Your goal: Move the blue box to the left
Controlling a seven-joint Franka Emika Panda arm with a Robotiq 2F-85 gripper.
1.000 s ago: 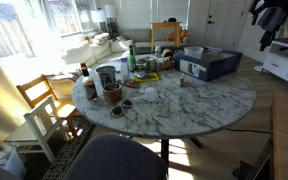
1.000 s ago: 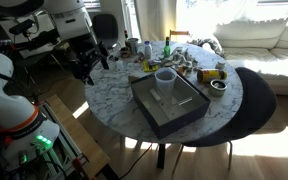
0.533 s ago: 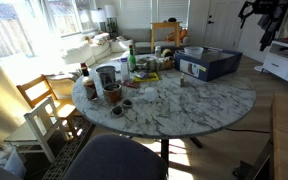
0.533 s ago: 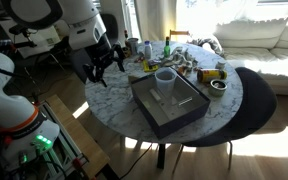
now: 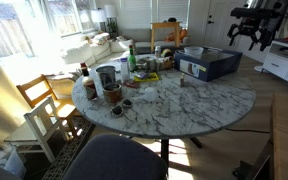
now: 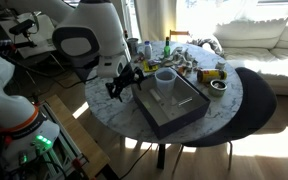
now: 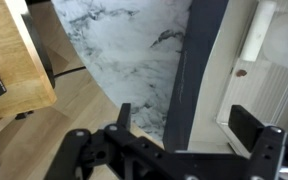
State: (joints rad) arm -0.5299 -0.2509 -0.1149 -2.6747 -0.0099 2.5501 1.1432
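Gripper (image 5: 248,41) hangs at upper right, jaws spread apart. Left of it, the blue box (image 5: 212,67) sits on the marble table (image 5: 174,108).

I have bare tabletop (image 5: 179,100) across the lower middle of the frame, open for a pass. The box (image 5: 208,64) blocks the upper right edge, and bottles and cups (image 5: 119,78) crowd the left. In an exterior view my gripper (image 6: 122,82) hangs by the box's left side, over a narrow free strip.
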